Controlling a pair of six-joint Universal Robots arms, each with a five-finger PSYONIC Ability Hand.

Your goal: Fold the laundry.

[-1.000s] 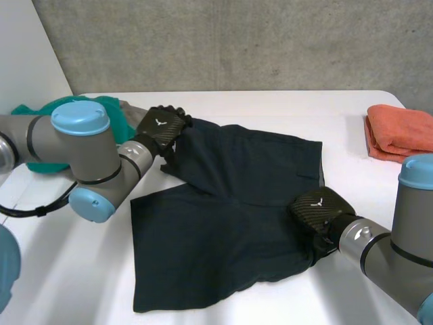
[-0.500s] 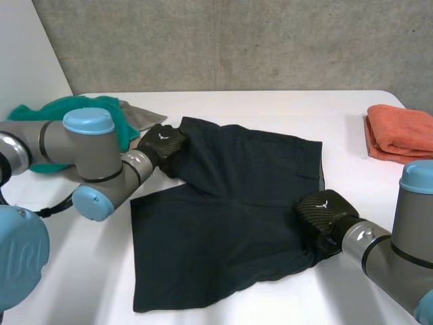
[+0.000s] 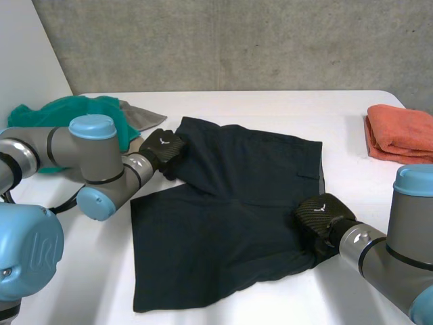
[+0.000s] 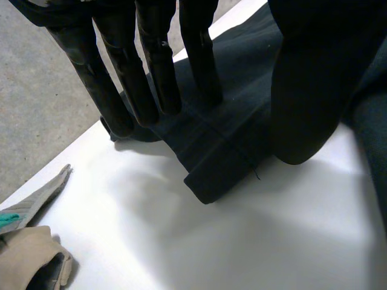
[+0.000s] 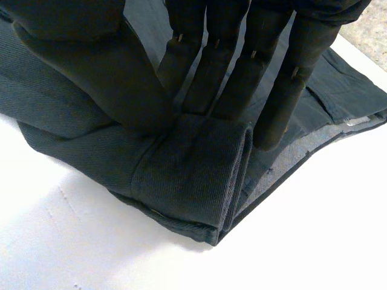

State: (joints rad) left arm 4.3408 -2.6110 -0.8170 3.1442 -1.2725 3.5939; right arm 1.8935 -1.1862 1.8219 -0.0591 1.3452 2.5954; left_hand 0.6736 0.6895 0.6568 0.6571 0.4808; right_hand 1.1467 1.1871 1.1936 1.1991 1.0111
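- The dark shorts (image 3: 230, 203) lie spread flat in the middle of the worktop (image 3: 270, 108), one leg running toward 7 o'clock, so I judge the fold has yet to begin.
- My left hand (image 3: 162, 147) sits on the shorts' corner at 10 o'clock. In its wrist view the fingers (image 4: 151, 78) are straight, with their tips set down on the cloth.
- The thumb (image 4: 308, 103) stands at the hem on the other side, and a flat strip of fabric lies between the two. I read this hand as released, pressing the corner and not yet pinching it.
- My right hand (image 3: 321, 213) is down on the opposite edge, at the shorts' 4 o'clock.
- In the right wrist view its fingers (image 5: 233, 78) and thumb squeeze a raised ridge of hem, so this one is grasping the shorts.
- Two holds at opposite corners make sense: I can lift both together and carry one half over the other without the cloth sagging between them.
- The left corner needs a proper pinch first. If I lift now, I expect only the right side to come up and the garment to twist.
- An orange towel (image 3: 399, 132) is already folded at the worktop's 2 o'clock, well apart from the shorts.
- A teal cloth (image 3: 61, 112) and a grey cloth (image 3: 139, 115) are heaped at 10 o'clock, just behind my left arm, probably waiting their turn.
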